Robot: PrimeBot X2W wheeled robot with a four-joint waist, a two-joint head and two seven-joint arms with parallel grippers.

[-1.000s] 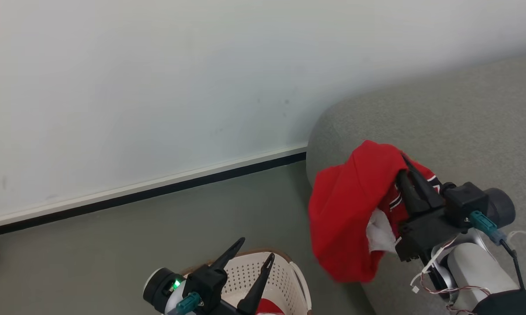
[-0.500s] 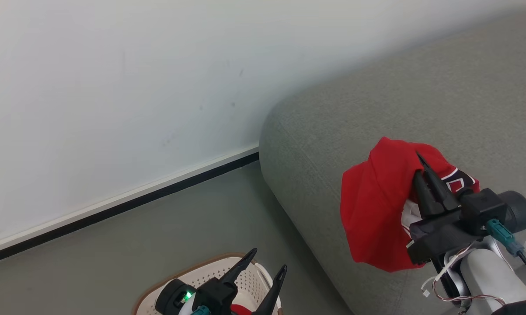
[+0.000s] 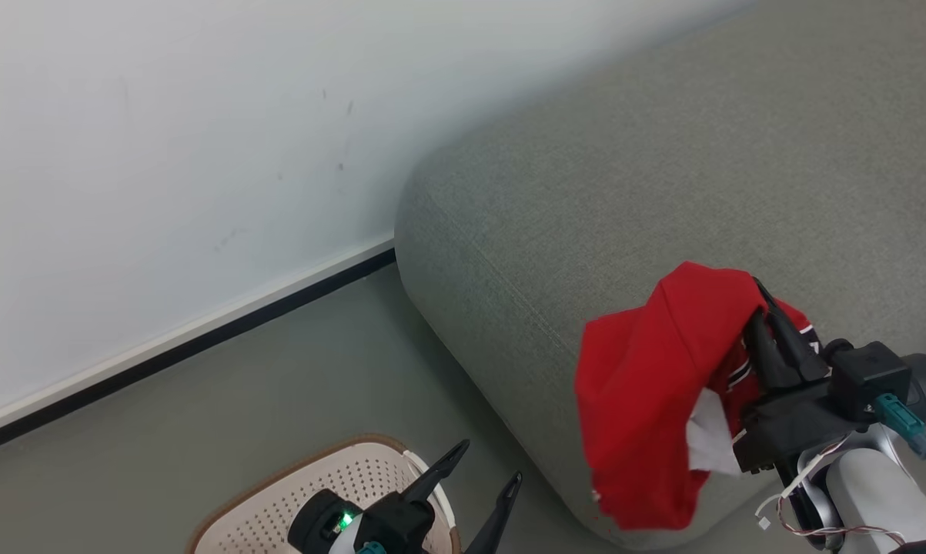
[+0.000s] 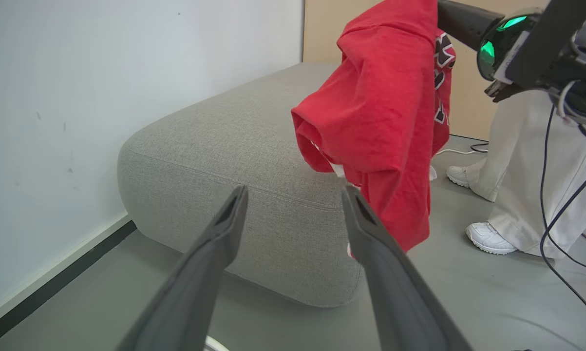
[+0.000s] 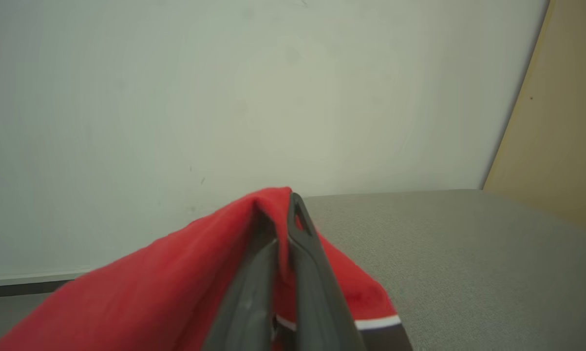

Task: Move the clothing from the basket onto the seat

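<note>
Clothing [image 3: 647, 408], a bright red garment with a white patch inside and dark-and-white trim, hung bunched from the right gripper [image 3: 757, 304], whose two dark fingers were pinched together on a fold at its top. The cloth dangled in the air over the front edge of the seat [image 3: 624, 192], near that cushion's rounded corner. In the left wrist view its lower end hung down past the cushion's side, and whether it brushed the fabric could not be told. The grey seat stood on the floor [image 3: 239, 400] with its corner close to the white wall [image 3: 162, 154] and the black skirting [image 3: 201, 344]. The basket [image 3: 278, 500], cream and perforated with a brown rim, sat on the floor near the seat's corner. Above it hovered the left gripper [image 3: 489, 462], jaws spread wide and holding nothing. Beyond the seat, a person's legs in pale trousers [image 4: 531, 161] and white shoes [image 4: 490, 239] stood on the floor.
</note>
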